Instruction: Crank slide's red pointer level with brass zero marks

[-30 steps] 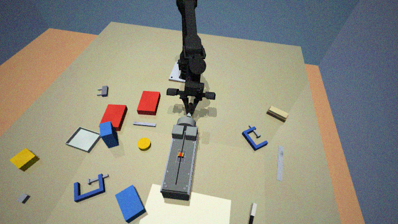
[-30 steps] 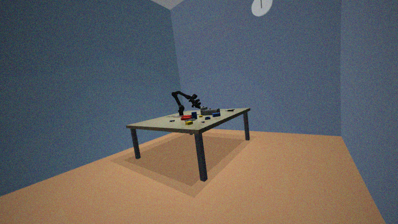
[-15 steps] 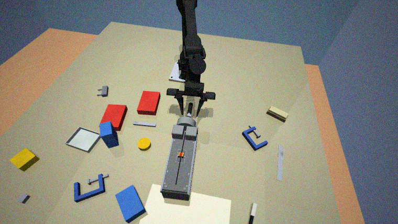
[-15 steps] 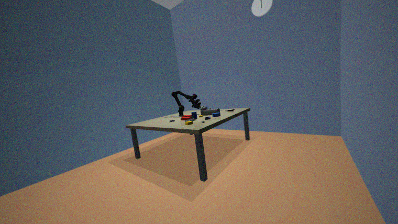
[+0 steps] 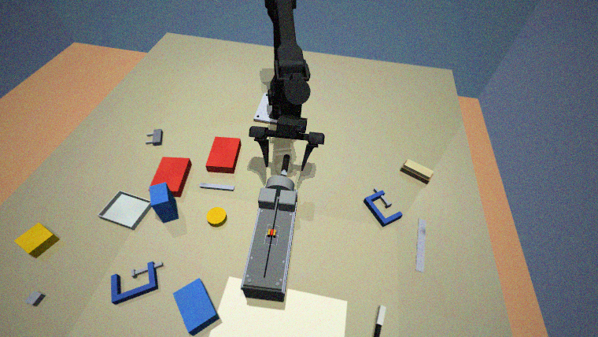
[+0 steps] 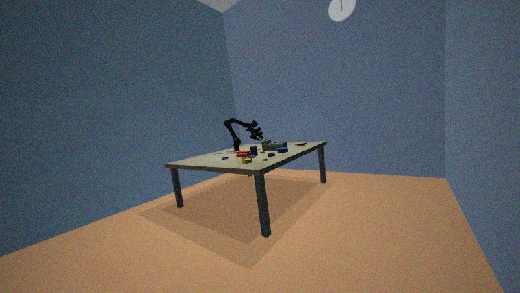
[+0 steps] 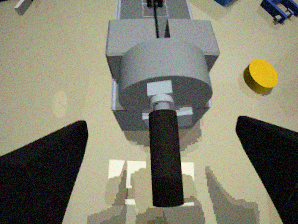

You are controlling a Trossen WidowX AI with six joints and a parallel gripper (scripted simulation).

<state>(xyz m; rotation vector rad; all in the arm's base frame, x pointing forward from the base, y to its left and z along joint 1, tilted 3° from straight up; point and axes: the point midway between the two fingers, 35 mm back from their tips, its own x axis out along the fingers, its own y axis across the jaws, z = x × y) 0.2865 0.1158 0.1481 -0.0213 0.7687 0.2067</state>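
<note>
Crank machine (image 5: 258,259) (image 6: 274,146) (image 7: 122,37) is sited mid-worktop (image 5: 343,125) (image 6: 211,163) (image 7: 40,75). Long axis is laid near to far in the top view, slightly skewed; crank end is pointed at the arm (image 5: 290,58) (image 6: 232,133).

Near end: one white sheet (image 5: 318,313) is partly overlapped by the machine. One black-and-white marker (image 5: 380,316) is seen to the picture's right, one blue block (image 5: 194,303) to the left, one small grey block (image 5: 35,298) farther left. One blue clamp (image 5: 135,289) is laid beyond the blue block, one yellow block (image 5: 35,237) beyond the small grey one.

Mid: one red pointer (image 5: 271,232) is seen between two brass marks (image 5: 275,233); roughly level, exact match cannot be told. One yellow disc (image 5: 215,216) (image 7: 262,74), one tray (image 5: 101,214) and one upright blue block (image 5: 165,205) are seen left; one pale strip (image 5: 421,246) and a second blue clamp (image 5: 374,209) right.

Farther: two red blocks (image 5: 171,173) (image 5: 225,153), one grey bar (image 5: 216,187), one two-pronged grey piece (image 5: 156,137), one tan block (image 5: 417,169).

One black handle (image 5: 286,161) (image 7: 166,157) is flanked by the tool (image 5: 284,168) (image 6: 261,138) (image 7: 164,125); fingers spread wide, nothing gripped.
</note>
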